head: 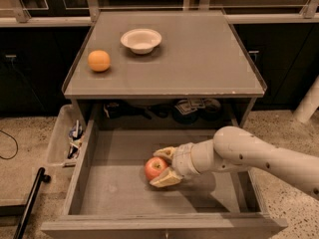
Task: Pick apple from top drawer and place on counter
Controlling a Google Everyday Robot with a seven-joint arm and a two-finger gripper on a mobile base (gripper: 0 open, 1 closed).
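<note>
The red apple (154, 167) lies on the bare bottom of the open top drawer (112, 190), near its middle. My gripper (156, 169) reaches in from the right on a pale arm. Its two tan fingers (168, 178) sit above and below the apple, closed against it. The apple still rests on the drawer floor. The grey counter (199, 59) is above the drawer, with its front edge just behind the arm.
An orange (99, 60) and a white bowl (141, 40) stand on the counter's left and back. A pale side bin (61, 133) of clutter hangs left of the drawer. A black pole (30, 203) leans at the lower left. Dark items lie in the recess behind the drawer.
</note>
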